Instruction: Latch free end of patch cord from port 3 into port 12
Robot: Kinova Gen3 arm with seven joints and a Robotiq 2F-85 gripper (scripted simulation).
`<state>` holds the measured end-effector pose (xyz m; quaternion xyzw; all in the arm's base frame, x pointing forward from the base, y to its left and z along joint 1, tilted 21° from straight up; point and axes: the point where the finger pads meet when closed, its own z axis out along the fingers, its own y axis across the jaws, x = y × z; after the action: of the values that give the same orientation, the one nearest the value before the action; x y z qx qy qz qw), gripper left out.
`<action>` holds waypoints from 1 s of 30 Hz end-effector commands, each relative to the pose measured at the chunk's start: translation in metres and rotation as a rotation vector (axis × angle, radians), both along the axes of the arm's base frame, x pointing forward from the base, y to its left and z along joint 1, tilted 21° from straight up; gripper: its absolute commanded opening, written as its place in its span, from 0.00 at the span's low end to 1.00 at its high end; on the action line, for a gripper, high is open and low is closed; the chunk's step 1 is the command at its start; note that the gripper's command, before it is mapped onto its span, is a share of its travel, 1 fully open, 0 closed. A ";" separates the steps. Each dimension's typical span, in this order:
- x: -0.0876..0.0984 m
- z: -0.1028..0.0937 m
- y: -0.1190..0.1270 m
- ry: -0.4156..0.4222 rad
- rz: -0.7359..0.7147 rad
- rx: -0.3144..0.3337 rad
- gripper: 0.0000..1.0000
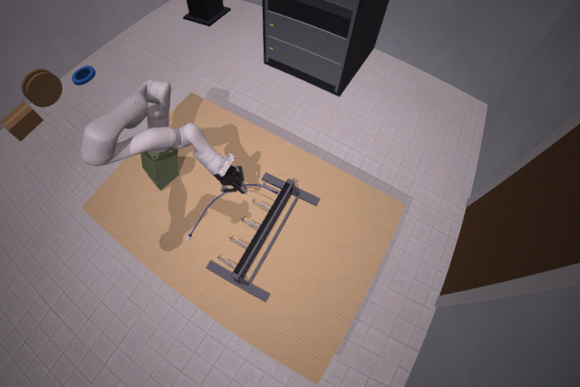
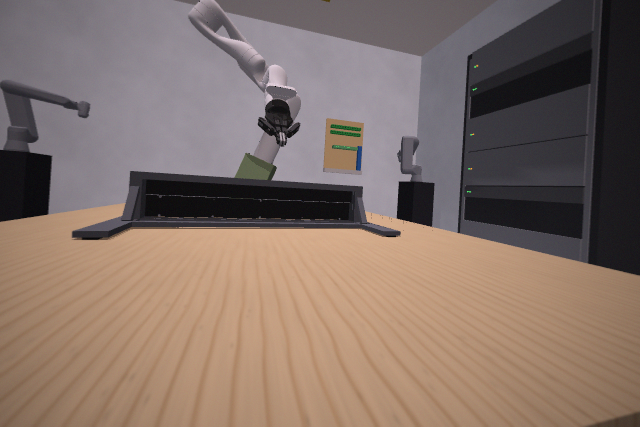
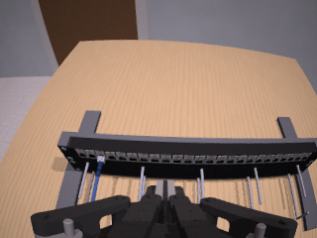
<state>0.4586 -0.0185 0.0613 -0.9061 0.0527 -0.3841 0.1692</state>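
Note:
The dark patch rack (image 1: 265, 227) (image 2: 248, 181) (image 3: 188, 141) stands on the table, its row of ports facing the arm. The blue patch cord (image 1: 206, 208) (image 3: 97, 181) has one plug (image 3: 101, 159) in a port near the rack's left end; the plate numbers are too small to read. The cord runs past or under the gripper in the top view. Its free end (image 1: 188, 237) lies out toward the table's near-left side and is not seen in the wrist view. My gripper (image 1: 244, 189) (image 2: 281, 142) (image 3: 164, 190) is shut and empty, above the table before the port side.
Several thin metal rods (image 1: 250, 222) (image 3: 201, 182) stick out from the rack's port side toward the arm. The rack's flat feet (image 1: 237, 281) (image 2: 100, 228) (image 3: 91, 121) reach out at both ends. The arm's green base (image 1: 159, 170) stands at the table's rear left.

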 end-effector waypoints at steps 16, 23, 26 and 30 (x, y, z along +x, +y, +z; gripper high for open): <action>-0.020 0.023 -0.020 -0.002 -0.014 -0.007 0.00; -0.019 0.016 -0.039 -0.002 -0.014 -0.008 0.00; -0.019 0.011 -0.053 -0.001 -0.015 -0.009 0.00; -0.020 0.004 -0.072 0.000 -0.016 -0.010 0.00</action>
<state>0.4363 -0.0712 0.0673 -0.9083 0.0538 -0.3809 0.1645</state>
